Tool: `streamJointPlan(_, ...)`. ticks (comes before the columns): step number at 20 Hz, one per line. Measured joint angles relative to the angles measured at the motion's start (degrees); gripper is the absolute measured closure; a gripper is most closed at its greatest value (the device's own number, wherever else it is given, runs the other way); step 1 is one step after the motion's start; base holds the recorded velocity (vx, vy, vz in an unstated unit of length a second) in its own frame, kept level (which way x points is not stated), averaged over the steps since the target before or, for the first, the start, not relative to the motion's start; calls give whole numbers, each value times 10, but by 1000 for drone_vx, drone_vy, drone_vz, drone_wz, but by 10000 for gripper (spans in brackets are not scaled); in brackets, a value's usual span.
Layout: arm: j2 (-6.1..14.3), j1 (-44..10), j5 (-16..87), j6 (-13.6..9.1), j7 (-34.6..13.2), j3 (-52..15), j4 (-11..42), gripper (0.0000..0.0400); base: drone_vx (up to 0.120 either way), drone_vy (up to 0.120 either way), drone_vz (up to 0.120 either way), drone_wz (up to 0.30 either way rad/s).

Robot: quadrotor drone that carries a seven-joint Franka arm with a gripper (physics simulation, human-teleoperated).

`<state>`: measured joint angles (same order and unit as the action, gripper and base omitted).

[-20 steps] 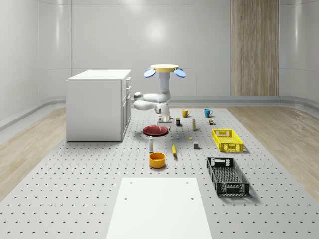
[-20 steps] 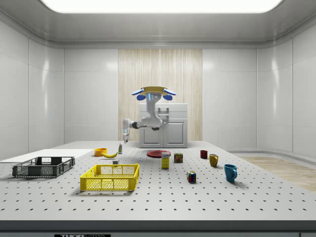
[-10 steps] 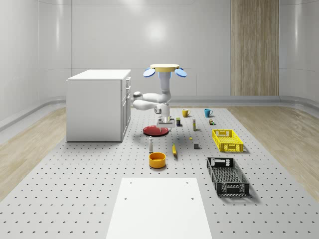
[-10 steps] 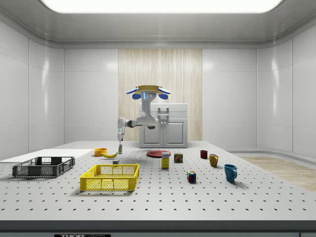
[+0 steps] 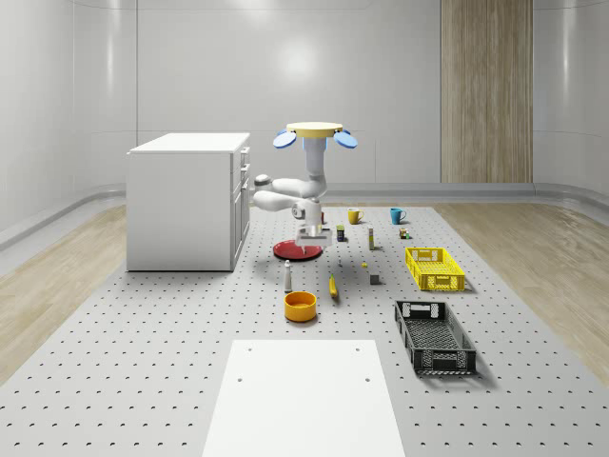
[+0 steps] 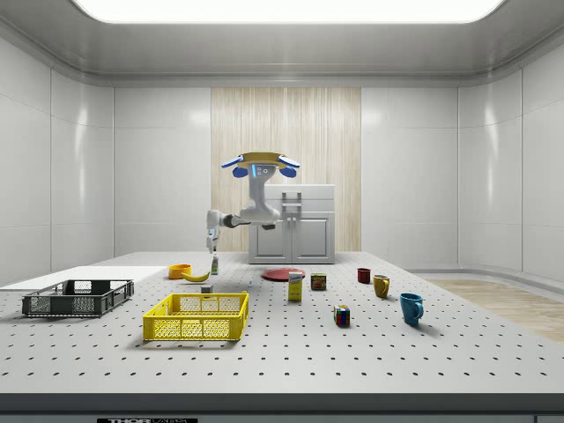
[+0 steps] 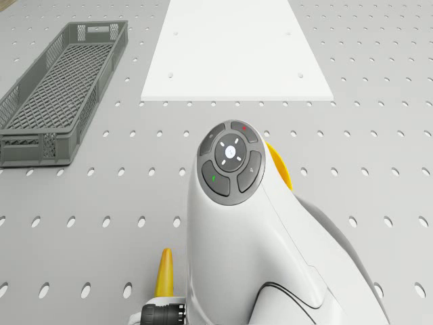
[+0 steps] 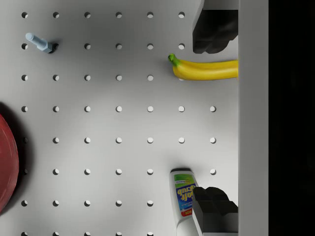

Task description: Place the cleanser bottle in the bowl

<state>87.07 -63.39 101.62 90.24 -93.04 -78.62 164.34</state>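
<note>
drone point(image 5: 315, 133) hovering above plate edge | pincer point(image 8: 215, 123) wide open, empty, over cleanser bottle point(image 8: 182, 200)

In the wrist view, one dark fingertip point(image 8: 211, 209) covers the lower end of the white cleanser bottle with its blue-and-green label point(image 8: 183, 194), and the picture's edge at 6 o'clock cuts the bottle off; the yellow banana point(image 8: 204, 69) runs out of sight at 3 o'clock behind a grey band, and the dark red round plate point(image 8: 7, 162) is cropped at 9 o'clock. In the drone view, the white arm housing with its round grey button pad point(image 7: 230, 161) hides most of the orange bowl point(image 7: 281, 169), leaving a sliver of rim at 2 o'clock of the pad, and the base of a yellow banana tip point(image 7: 164, 271) is lost behind the housing. In the whole-scene view, the gripper point(image 5: 306, 249) is too small to tell how its fingers stand, and the small items at 3 o'clock of the plate cannot be identified.
</note>
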Motion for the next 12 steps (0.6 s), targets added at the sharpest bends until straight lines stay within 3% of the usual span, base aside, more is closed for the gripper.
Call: streamJointPlan(12,17,78,-11,17,93,-6,-15,0,0,0,0,0)
